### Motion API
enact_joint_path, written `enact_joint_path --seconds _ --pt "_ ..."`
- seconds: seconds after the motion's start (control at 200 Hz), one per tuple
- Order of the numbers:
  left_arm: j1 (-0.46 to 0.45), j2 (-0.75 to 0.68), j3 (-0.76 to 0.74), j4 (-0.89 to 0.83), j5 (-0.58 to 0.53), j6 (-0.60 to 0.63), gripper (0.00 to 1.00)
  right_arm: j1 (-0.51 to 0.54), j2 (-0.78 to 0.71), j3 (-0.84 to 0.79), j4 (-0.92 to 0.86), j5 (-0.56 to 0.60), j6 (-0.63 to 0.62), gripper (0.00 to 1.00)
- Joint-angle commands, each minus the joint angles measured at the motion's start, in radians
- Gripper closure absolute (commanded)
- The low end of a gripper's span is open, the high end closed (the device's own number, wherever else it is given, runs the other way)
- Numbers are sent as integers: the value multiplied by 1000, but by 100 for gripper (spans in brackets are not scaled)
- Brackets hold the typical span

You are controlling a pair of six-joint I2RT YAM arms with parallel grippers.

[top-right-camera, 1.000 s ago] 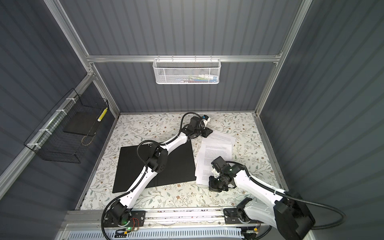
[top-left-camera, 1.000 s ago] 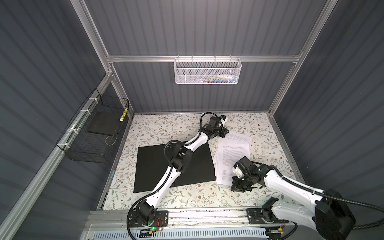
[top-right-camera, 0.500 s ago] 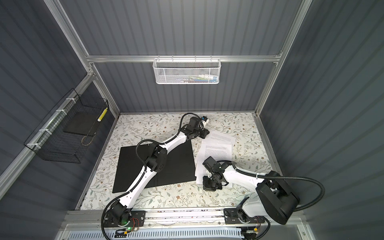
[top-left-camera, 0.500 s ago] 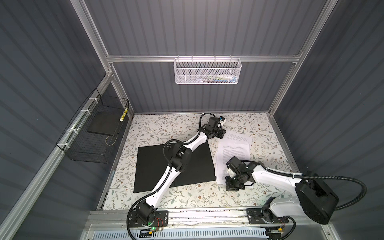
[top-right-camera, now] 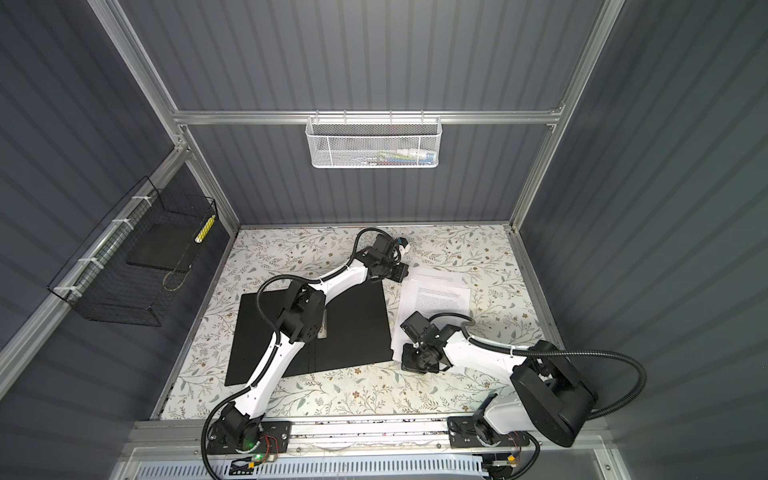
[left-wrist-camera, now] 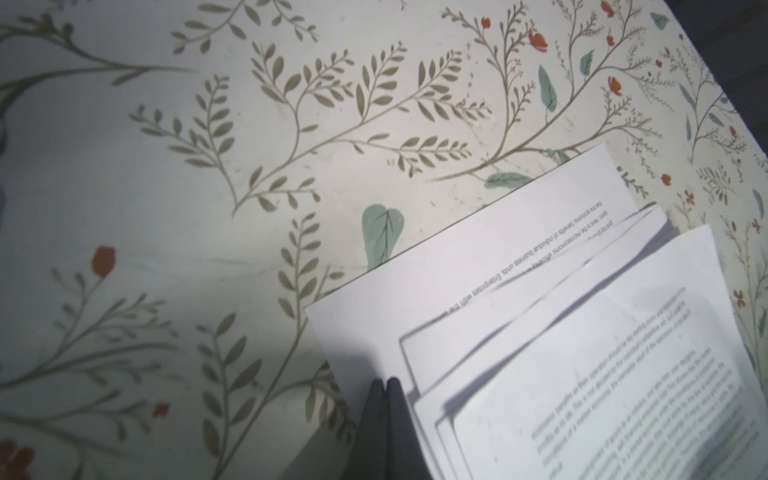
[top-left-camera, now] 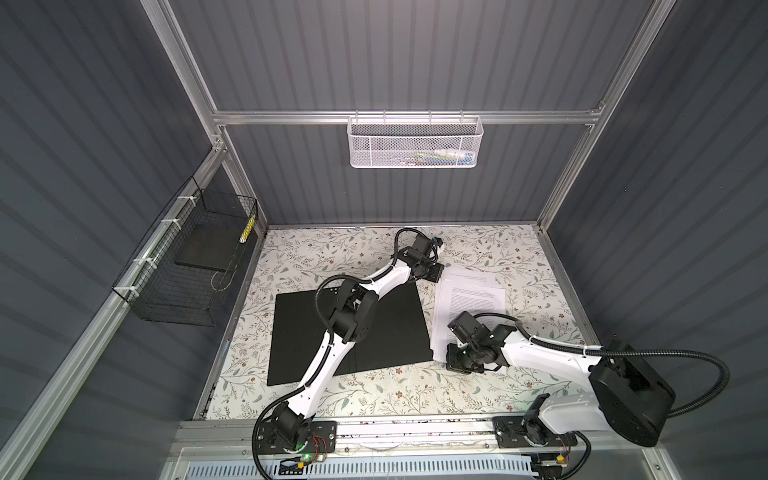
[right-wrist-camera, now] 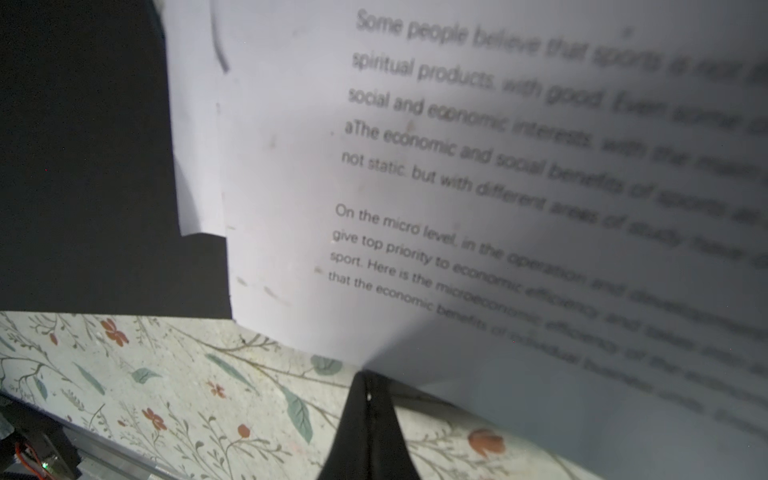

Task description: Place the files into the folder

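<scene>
Swings right tool (right-wrist-camera: pixel 368 381) leftward, clamped on near edge of files (top-left-camera: pixel 469 295) beside folder (top-left-camera: pixel 399 332); holds left tool (left-wrist-camera: pixel 385 384) closed at far corner.

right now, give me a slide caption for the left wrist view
Shut left gripper at a corner of the fanned files on the floral table

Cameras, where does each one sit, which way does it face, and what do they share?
Both top views: high over the front, looking down on the table, folder, files and both arms.
Left wrist: on the left arm, looking past the shut left gripper at the files' far corner.
Right wrist: on the right arm, looking past the shut right gripper at the files' near corner and folder.
Shared: every view shows the files.
</scene>
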Motion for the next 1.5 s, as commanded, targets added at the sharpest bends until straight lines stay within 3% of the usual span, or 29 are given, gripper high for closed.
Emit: enact_joint_path --seconds 0.0,0.075,0.095,0.19,0.245,0.26,0.35,0.495,0.615,0.735,0.816,0.991,1.496 --pt "5 -33 -65 -67 -23 -19 100 4 16 2 34 49 -4 100" --pt "11 -39 -49 -62 -13 -15 100 4 10 20 31 44 -41 95" --pt "15 -40 -40 -62 -13 -15 94 3 5 25 30 39 -53 93" --pt "26 -48 14 -57 13 -15 33 -2 -54 52 -26 58 -106 85" --pt "34 -52 56 -62 37 -21 5 -22 -100 67 -69 68 -151 79" --pt "36 -53 68 -69 42 -22 1 -32 -117 73 -84 72 -164 78" --pt "44 -77 106 -91 42 -24 1 -128 -216 86 -152 67 -240 66" --pt "52 -157 15 -81 19 -56 1 -429 -332 75 -211 -22 -334 56" --pt "55 -218 -133 -44 20 -119 1 -586 -297 110 -215 1 -401 50" --pt "55 -258 -266 8 75 -188 1 -693 -186 129 -126 -67 -450 44" --pt "50 -281 -353 50 116 -226 1 -740 -107 158 -91 -74 -476 42" --pt "24 -314 -452 73 91 -242 1 -806 27 193 -7 -77 -503 34" --pt "-13 -297 -451 42 48 -235 1 -897 270 313 85 -172 -534 19"
